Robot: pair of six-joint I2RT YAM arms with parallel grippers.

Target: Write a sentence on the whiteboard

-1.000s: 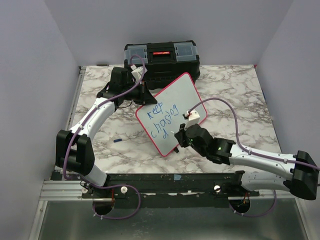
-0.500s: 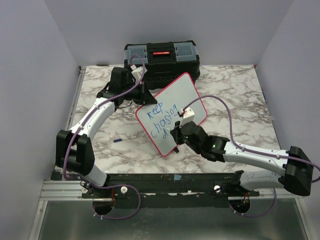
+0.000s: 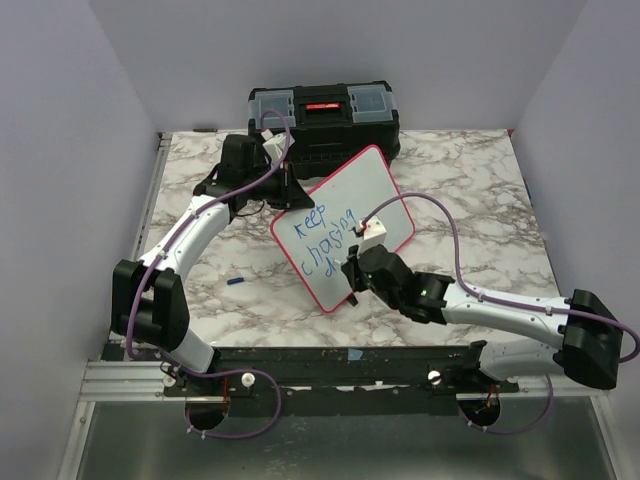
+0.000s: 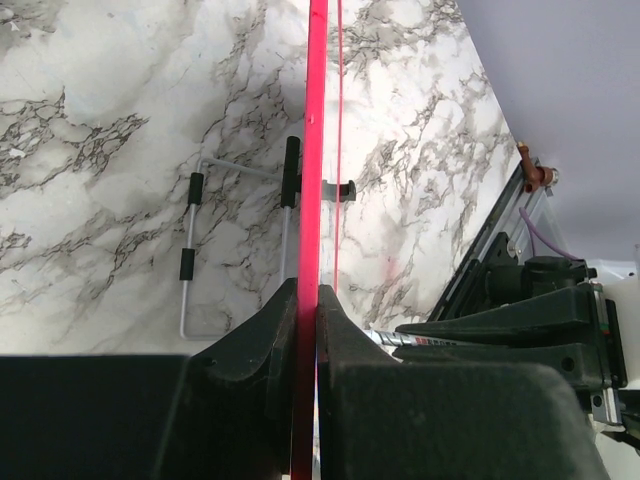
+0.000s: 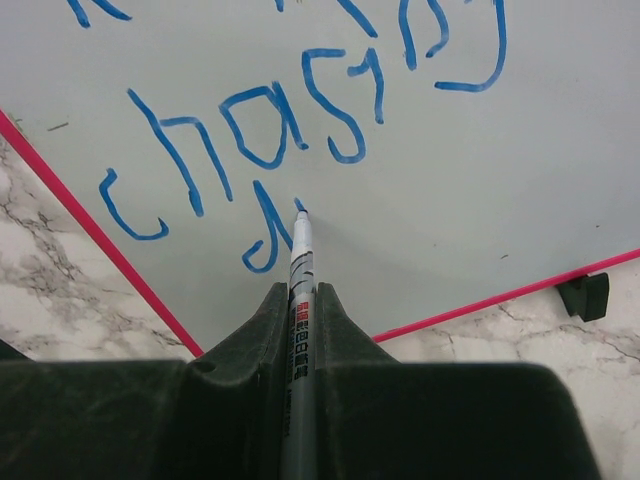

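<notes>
The right tool (image 5: 300,305) grips a slim grey blue-tipped marker (image 5: 299,262), long axis pointing ahead, tip on the flat white red-rimmed whiteboard (image 5: 520,160). It sits just right of the "d" opening line 3 of the blue handwritten sentence (image 5: 290,130), so remaining letters likely run rightward. The left tool (image 4: 308,300) is clamped on the board's rim, holding it tilted over the marble table (image 3: 480,180).

Whiteboard (image 3: 368,188) on table (image 3: 480,185), toolbox (image 3: 323,115) behind, left hand (image 3: 291,192) at its edge, marker (image 5: 298,262) tip on it.

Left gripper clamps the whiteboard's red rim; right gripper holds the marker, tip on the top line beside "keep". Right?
Not quite. The marker tip touches the whiteboard on the third line, under "chasing", not beside "keep"; the right wrist view shows it. The rest stands: left gripper clamped on the red rim, right gripper holding the marker.
</notes>
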